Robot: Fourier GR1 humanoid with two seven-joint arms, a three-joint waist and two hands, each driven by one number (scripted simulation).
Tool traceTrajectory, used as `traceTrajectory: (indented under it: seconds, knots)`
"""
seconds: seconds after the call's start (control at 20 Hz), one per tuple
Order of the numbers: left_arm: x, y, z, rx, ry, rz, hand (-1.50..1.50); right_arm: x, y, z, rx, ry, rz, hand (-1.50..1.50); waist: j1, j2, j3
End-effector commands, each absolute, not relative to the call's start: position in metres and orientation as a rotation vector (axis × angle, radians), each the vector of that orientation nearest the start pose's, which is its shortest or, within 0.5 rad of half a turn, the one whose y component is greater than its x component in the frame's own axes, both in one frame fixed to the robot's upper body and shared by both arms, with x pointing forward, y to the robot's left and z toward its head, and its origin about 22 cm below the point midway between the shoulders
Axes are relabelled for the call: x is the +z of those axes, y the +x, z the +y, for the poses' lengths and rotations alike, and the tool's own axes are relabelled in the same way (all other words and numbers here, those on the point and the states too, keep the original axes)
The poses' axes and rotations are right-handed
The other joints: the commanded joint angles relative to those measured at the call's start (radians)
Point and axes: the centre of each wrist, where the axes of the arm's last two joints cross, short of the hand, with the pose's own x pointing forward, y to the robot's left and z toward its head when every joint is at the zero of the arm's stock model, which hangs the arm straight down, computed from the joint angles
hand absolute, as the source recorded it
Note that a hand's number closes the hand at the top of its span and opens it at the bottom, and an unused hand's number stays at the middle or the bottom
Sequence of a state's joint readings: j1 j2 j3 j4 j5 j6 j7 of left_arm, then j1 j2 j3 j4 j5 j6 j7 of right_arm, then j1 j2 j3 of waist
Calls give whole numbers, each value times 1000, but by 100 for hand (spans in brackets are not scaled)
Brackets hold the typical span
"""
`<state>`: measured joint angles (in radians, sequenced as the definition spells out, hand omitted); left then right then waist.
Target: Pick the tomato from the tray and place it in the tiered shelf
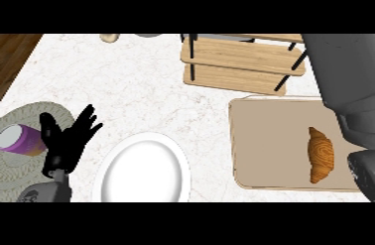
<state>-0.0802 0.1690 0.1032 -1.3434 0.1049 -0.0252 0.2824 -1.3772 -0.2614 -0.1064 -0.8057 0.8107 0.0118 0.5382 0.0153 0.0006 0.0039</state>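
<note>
No tomato shows anywhere in the head view. The beige tray [256, 140] lies at the right and carries only a croissant [320, 154]. Behind it stands the wooden tiered shelf [238, 60] with black posts; its visible boards are bare. My right forearm [344, 75] rises large and grey along the right edge, covering the tray's far right corner and the shelf's right end. Its hand is out of the picture. My left hand [67, 140] rests open at the left, fingers up, holding nothing.
A white plate [144, 169] lies at the front centre. A purple cup [22, 140] stands on a woven grey mat [29, 112] beside my left hand. Two small objects [110, 37] sit at the counter's back edge. Dark wood floor shows at the top left.
</note>
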Motion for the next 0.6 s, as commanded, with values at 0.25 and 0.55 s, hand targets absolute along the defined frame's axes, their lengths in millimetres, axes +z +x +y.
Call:
traceTrajectory:
  seconds: [0.25,0.55]
  knots:
    - [-37,246,291,44,81,-1124,0,327,446,-146,376,-938,-1568,150,0,3,-5]
    - [-24,253,292,45,90,-1124,0,335,446,-160,185,-800,-1622,-150,-2,2,-4]
